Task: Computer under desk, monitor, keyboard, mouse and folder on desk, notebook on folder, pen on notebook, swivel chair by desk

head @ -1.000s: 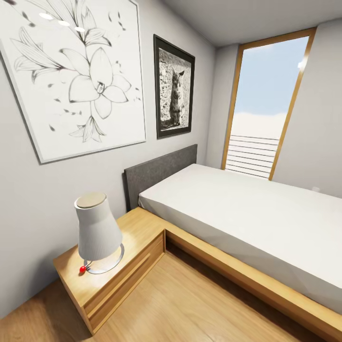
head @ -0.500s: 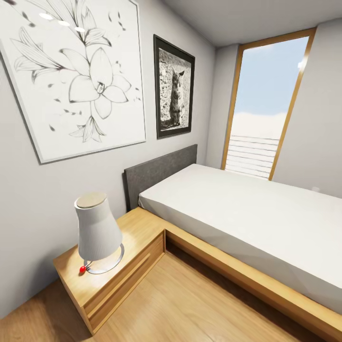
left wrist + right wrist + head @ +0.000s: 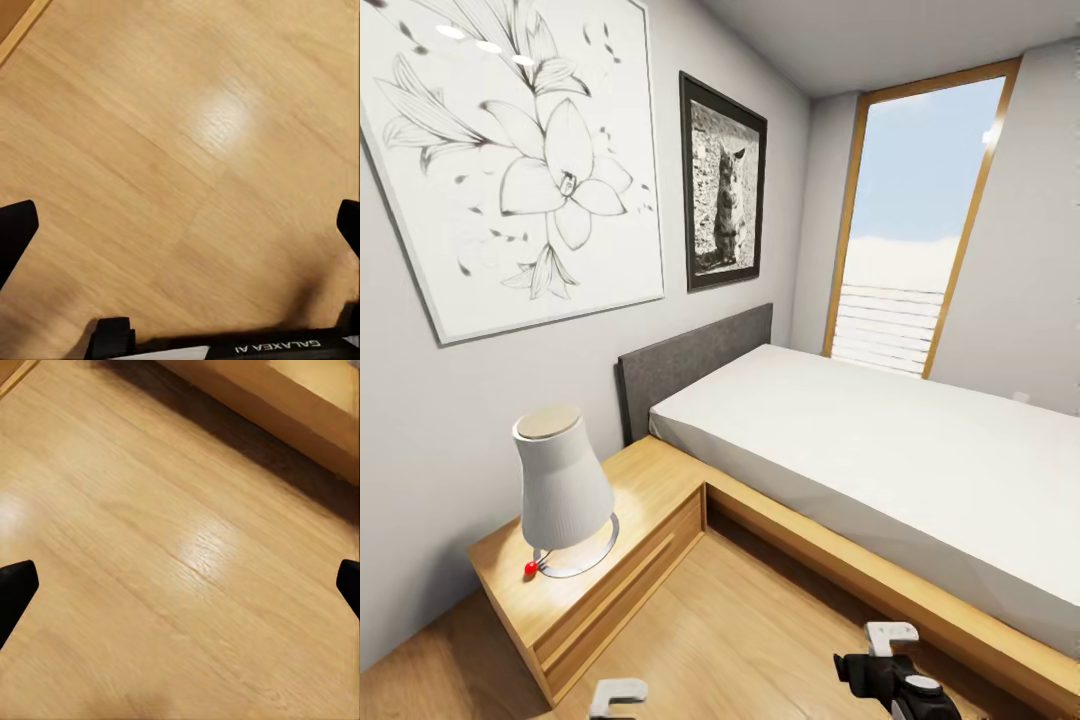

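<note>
Left claw [image 3: 180,225]: spread, empty, wood floor [image 3: 187,135] beneath. Right claw [image 3: 180,585]: spread, empty, above the floor, bed frame [image 3: 300,412] beyond it. Task things: none in sight; lamp [image 3: 560,490] on nightstand [image 3: 650,500] ahead.

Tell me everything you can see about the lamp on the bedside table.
The lamp has a white ribbed shade, narrower at its flat tan top and flaring toward the bottom. It stands upright on a thin silver ring base, with a small red ball beside the ring. It rests on the light-wood nightstand, near the grey wall, beside the bed.
</note>
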Available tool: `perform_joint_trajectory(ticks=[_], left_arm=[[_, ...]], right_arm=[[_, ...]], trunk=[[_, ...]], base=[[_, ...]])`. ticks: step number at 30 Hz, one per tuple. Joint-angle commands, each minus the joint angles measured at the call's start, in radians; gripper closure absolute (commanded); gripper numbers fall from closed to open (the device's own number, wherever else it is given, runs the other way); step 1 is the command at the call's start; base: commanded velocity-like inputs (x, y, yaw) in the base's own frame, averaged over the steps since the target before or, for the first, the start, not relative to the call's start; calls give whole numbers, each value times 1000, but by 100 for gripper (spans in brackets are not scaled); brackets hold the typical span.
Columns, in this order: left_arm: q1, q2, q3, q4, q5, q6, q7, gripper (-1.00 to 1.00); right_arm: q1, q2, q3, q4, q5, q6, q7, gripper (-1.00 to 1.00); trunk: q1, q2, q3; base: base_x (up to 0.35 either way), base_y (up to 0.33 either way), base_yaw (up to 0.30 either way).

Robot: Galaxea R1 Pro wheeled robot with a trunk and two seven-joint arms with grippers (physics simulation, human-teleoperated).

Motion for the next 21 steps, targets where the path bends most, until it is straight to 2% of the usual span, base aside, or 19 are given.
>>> perform_joint_trajectory(ticks=[1,5,6,9,10,11,13,17,18,19,21], left_arm=[[-1,-7,-1,-34,1,24,-1,-100],[-2,-33,-4,-121,1,69,1,-100],[-3,-64,-8,-197,3,91,0,-100],[-4,-76,-9,-246,15,98,-1,-100],[-19,-84,-81,-366,167,133,3,-100],[-27,-85,-96,-372,188,136,5,-100],[-53,-86,-153,-387,259,144,10,-100],[-65,-86,-188,-393,315,143,14,-100],[-65,-86,-188,-393,315,143,14,-100],[-68,-86,-208,-391,332,141,14,-100],[-69,-87,-230,-387,343,136,14,-100]], right_arm=[[19,0,0,-51,-1,18,0,-100],[88,-1,-1,-218,-1,47,1,-100],[152,-13,-5,-374,-1,64,3,-100],[172,-31,-16,-424,-2,77,7,-100],[189,-55,-101,-515,-7,149,20,-100],[189,-56,-116,-524,-7,156,21,-100],[181,-58,-156,-545,-8,178,22,-100],[174,-59,-173,-554,-8,188,23,-100],[174,-59,-173,-554,-8,188,23,-100],[171,-61,-177,-556,-8,191,23,-100],[169,-65,-180,-558,-8,192,23,-100]], trunk=[[0,-1,-2],[0,-1,-5],[0,-1,-6],[0,-1,-8],[0,-1,-9],[0,-1,-9],[0,-1,-9],[0,-1,-10],[0,-1,-10],[0,-1,-10],[0,-1,-10]], base=[[0,0,-154],[-8,0,-188],[-208,0,-238],[-255,0,-248],[-329,0,-276],[-332,0,-278],[-336,0,-283],[-338,0,-287],[-339,0,-287],[-340,5,-288],[-340,21,-289]])
